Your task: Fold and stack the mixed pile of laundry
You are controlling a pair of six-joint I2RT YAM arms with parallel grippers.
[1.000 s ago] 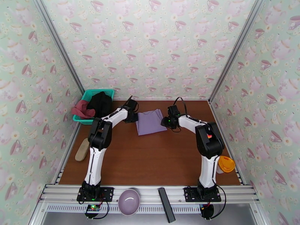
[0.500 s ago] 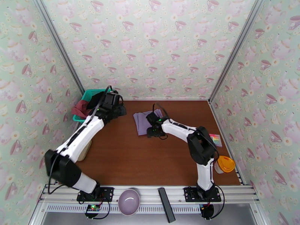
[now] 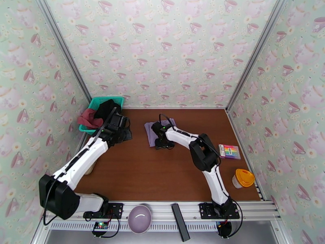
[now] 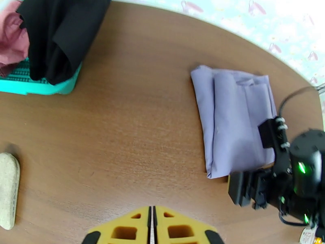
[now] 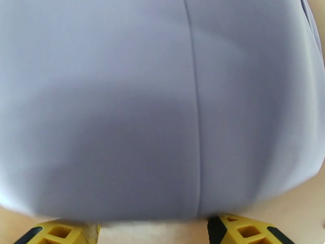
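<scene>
Left of the folded lavender cloth (image 3: 151,133), top view: teal basket (image 3: 95,101) holding the black garment (image 3: 106,108) and dusty-red top (image 3: 88,118). Left wrist view: left fingers (image 4: 130,226) pressed together, well apart from the cloth. Right wrist view: right fingers (image 5: 243,233) spread wide at the cloth's edge.

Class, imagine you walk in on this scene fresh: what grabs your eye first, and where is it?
A neatly folded lavender cloth lies at the far middle of the table, with the right tool open at its near edge. In the far left corner a teal basket holds a black garment and a dusty-red garment, both draped over its rim.
</scene>
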